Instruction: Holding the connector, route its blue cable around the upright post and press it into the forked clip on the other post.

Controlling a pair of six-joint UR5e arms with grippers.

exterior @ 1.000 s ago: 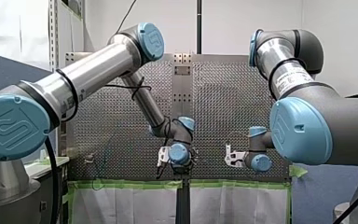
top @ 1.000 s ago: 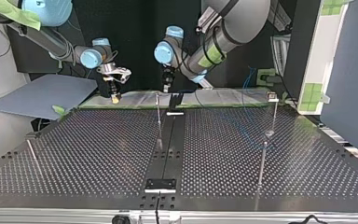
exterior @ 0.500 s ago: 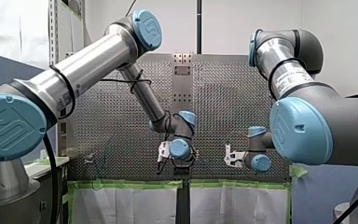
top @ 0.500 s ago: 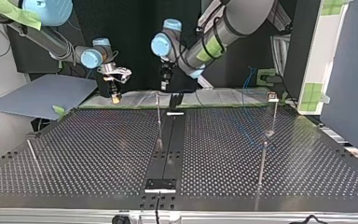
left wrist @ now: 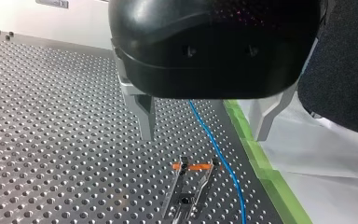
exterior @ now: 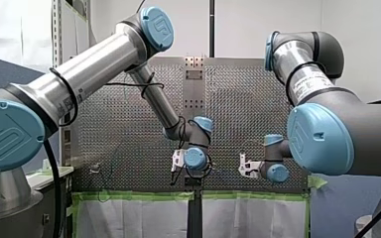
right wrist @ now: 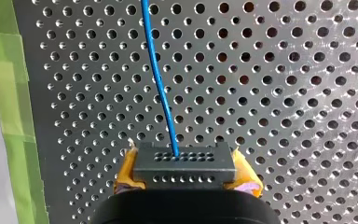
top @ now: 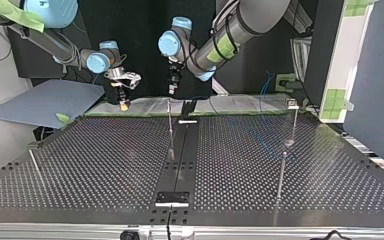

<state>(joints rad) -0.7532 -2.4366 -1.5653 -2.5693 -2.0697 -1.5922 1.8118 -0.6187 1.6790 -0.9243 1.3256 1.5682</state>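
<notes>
My right gripper clamped the dark rectangular connector; my left gripper hung open, empty. The thin blue cable lay beside the metal forked clip, unrouted

Dark grey connector; its thin blue cable just beside the forked clip.

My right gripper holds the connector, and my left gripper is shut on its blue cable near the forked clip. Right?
No. My left gripper is open and holds nothing: in the left wrist view its fingers stand apart, and the blue cable runs below them, past the forked clip. My right gripper does hold the connector.
</notes>
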